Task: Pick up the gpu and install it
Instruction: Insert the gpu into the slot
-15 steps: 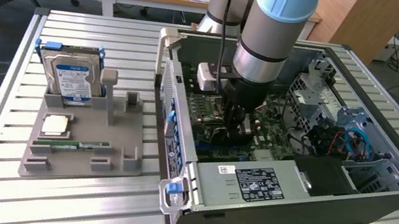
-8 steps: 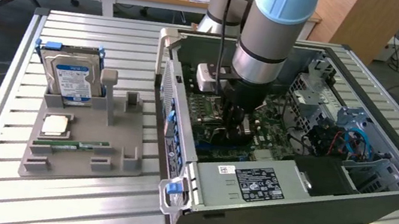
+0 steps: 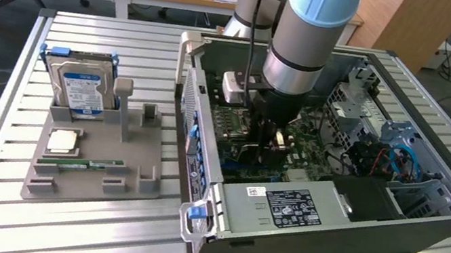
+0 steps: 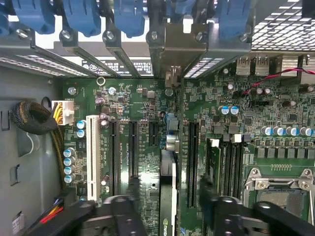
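- The arm's gripper (image 3: 265,148) is reaching down into the open computer case (image 3: 429,226) at the centre of the exterior view, its tips sitting low over the green motherboard (image 3: 308,155).
- In the wrist view the gripper (image 4: 167,206) is showing two dark fingers (image 4: 127,209) standing spread apart, one on each side of the gpu (image 4: 168,194), with a gap between each finger and the card; nothing is being pinched.
- The gpu is standing on edge in a slot on the motherboard (image 4: 275,108), seen as a thin dark strip with its silver bracket end (image 4: 172,76) pointing toward the case's rear slot covers.
- Black expansion slots (image 4: 133,147) are lying on one side of the card and a long black slot (image 4: 192,162) on the other, with a white slot (image 4: 92,157) farther off.
- Blue latches (image 4: 130,17) are lining the row of slot covers at the rear of the case.
- In the left half of the exterior view a grey parts holder (image 3: 91,159) is resting on the slatted table (image 3: 62,230), well apart from the case.
- A hard drive with a blue label (image 3: 81,85) is standing upright in the holder, and a narrow green RAM stick (image 3: 90,164) is lying flat on it, beside a square silver chip (image 3: 64,139).
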Robot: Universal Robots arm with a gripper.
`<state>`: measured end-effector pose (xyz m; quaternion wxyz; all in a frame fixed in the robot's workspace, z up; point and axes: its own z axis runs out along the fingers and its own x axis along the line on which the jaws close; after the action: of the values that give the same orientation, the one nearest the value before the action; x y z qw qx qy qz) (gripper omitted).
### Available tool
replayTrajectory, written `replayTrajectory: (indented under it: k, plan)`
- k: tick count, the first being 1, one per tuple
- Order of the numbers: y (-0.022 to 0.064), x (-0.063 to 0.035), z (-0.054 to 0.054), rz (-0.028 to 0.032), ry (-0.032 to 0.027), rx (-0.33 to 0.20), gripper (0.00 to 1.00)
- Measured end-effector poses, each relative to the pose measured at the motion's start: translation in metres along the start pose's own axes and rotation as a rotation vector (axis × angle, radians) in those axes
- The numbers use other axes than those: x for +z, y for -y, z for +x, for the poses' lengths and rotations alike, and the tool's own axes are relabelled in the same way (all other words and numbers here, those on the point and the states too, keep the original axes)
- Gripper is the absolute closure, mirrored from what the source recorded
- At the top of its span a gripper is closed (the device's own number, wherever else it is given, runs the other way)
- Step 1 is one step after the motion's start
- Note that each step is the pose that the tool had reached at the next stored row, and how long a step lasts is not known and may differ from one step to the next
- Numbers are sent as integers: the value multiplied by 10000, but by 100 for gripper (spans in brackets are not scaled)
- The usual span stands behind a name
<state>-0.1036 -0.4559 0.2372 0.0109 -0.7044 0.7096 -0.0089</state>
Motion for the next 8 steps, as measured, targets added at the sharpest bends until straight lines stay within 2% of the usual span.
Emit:
replayTrajectory:
  k: [1,2,5,8]
  plan:
    - [0,0,0,0,0,0,44]
    - [0,0,0,1,0,0,37]
    - [0,-14,0,-1,-2,0,37]
    - [2,-72,0,0,1,0,37]
